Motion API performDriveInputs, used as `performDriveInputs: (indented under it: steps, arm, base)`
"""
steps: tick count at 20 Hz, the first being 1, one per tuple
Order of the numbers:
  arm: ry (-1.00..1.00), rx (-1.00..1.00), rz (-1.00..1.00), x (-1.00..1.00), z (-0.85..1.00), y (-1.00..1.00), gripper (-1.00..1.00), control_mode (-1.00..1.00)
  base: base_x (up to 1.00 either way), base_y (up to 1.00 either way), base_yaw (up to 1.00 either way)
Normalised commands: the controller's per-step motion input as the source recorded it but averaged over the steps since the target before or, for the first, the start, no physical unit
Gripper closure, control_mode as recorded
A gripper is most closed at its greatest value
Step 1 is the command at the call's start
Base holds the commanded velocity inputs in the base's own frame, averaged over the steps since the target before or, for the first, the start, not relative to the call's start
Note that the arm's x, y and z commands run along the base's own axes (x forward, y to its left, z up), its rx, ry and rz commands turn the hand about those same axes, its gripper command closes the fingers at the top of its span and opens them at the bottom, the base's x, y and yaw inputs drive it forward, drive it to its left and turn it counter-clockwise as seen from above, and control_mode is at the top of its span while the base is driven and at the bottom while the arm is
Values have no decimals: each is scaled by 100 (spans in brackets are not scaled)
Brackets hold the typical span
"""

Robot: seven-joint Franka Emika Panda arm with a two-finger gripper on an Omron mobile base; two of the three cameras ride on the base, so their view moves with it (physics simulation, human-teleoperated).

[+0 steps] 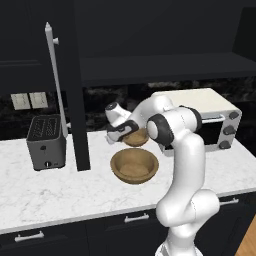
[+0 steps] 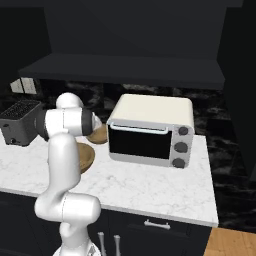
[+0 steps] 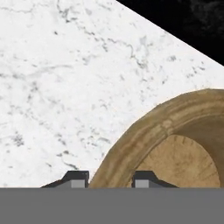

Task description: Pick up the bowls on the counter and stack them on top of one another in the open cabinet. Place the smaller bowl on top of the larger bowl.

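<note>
The bench (image 1: 60, 190) is white marble with faint grey veins, smooth and matt. Both bowls are brown wood with visible grain: the larger bowl (image 1: 134, 166) darker, the smaller bowl (image 3: 175, 144) lighter, its thick rim dull and slightly mottled. The toaster (image 1: 46, 141) looks like brushed grey metal. The oven (image 2: 150, 131) has a cream matt shell and dark glossy glass. The cabinet (image 1: 165, 67) is matt black; its handle (image 1: 54, 75) is silvery metal.
</note>
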Motion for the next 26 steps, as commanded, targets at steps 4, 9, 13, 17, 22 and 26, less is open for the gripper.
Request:
performDriveInputs:
  steps: [4,9,13,17,22,26]
  arm:
    - [0,0,0,-20,38,-29,100,-100]
    - [0,0,0,-79,89,-8,100,-100]
    - [1,3,0,-100,77,0,100,-100]
    - [8,1,0,-100,42,2,100,-100]
    - [13,0,0,-100,5,24,100,-100]
    - [10,0,0,-97,-6,39,100,-100]
  base:
    - [0,0,0]
    - [0,0,0]
    - [0,0,0]
    - [0,0,0]
    - [0,0,0]
    - [0,0,0]
